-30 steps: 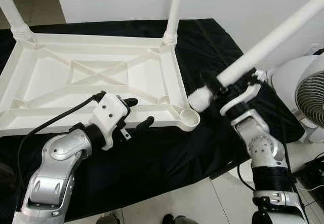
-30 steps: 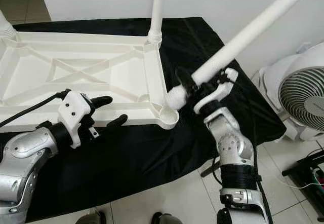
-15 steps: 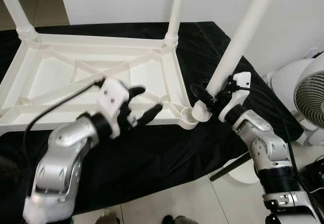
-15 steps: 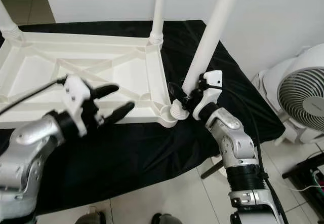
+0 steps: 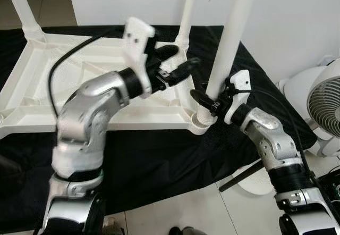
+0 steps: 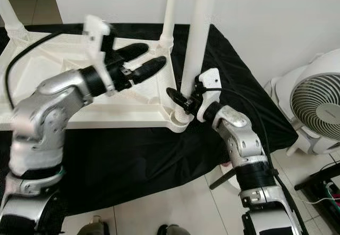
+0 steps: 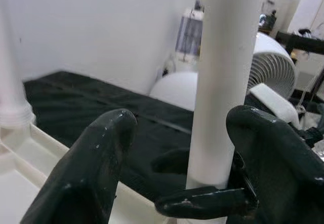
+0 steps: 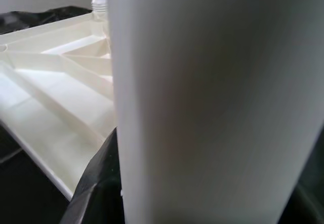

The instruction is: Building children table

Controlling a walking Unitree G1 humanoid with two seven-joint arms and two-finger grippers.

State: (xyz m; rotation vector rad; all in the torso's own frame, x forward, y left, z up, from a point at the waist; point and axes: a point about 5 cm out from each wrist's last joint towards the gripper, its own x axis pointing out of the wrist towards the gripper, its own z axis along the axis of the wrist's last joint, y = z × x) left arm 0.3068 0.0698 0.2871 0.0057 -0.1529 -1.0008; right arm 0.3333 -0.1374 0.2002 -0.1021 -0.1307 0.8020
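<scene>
Since a second ago, the long white plastic table leg (image 5: 229, 38) has swung from a steep slant to upright, its ribbed foot now at the rim of the near right corner socket of the upturned white plastic children's table top (image 5: 106, 75). Right gripper (image 5: 206, 100) clamps the leg low, just above that socket. Left gripper (image 5: 175, 65) has lifted off the table's near edge and now hovers over the frame, fingers (image 7: 96, 158) spread apart, the leg just ahead between them. Under both grippers lies a black cloth (image 5: 154, 160); beyond the right one stands a white fan (image 5: 324, 105)
</scene>
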